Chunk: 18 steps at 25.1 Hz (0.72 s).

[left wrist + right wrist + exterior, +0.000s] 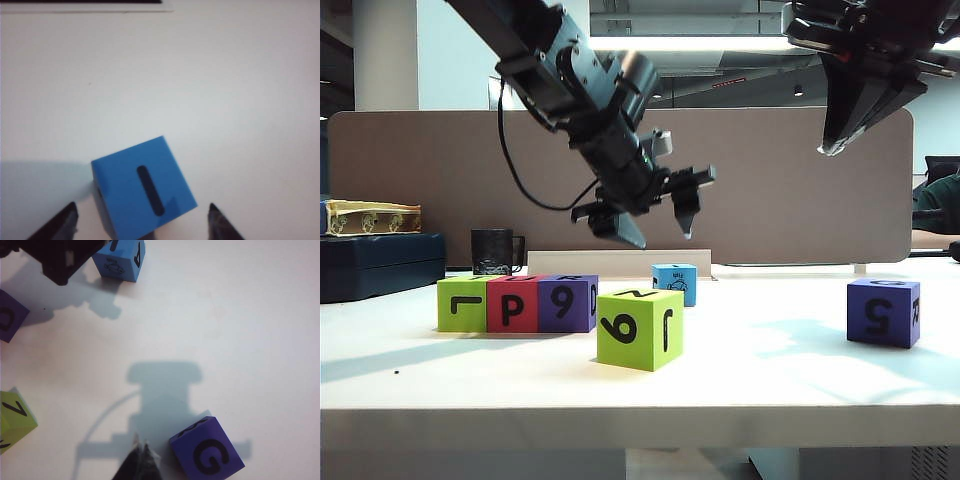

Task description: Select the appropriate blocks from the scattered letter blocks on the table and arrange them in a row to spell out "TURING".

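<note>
Jaws of the left gripper (657, 216) stand wide apart and empty, high over the small light blue foam cube (143, 187), which rests on the white worktop (770, 360) behind the row of lime green, red and purple cubes (516, 303). Its wrist view shows the cube between the two fingertips (64, 221), turned at an angle. A good grasp needs the wrist rolled until the pads face two flat sides, then a straight descent. Right gripper (140, 460) hangs high with narrow, closed jaws, near the purple foam cube marked G (207, 454)
</note>
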Motion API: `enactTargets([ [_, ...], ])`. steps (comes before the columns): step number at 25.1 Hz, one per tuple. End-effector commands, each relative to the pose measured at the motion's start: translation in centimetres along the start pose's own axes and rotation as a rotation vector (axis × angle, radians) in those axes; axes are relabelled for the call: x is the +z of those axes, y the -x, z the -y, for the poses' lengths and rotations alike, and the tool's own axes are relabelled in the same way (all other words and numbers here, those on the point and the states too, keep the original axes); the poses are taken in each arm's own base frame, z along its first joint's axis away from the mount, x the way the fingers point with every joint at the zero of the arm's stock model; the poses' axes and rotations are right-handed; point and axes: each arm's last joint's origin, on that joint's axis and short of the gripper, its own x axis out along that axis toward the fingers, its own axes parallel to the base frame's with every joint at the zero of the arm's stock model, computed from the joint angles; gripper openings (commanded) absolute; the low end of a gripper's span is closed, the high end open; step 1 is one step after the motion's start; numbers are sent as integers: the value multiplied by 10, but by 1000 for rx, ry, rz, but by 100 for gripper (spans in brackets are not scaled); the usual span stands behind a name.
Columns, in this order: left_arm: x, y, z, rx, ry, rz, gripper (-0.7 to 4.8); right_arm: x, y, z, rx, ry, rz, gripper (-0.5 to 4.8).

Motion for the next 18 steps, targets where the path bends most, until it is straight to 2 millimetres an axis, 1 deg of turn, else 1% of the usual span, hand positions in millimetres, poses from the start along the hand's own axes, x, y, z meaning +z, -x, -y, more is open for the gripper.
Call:
enactTargets([
  [1,-5,-7,4,-7,119,8,351,1,3,0,-8,5,9,-1],
  [8,-21,-24,4,-3,114,-13,351,0,3,0,-8,5,1,-1],
  [14,-27,-31,1,44,113,-8,349,0,3,0,-8,5,2,-1],
  [15,-27,-31,1,43,113,-7,338,0,3,0,-8,5,2,-1],
  [18,-27,-31,1,42,114,-3,328,0,3,0,-8,5,1,-1],
])
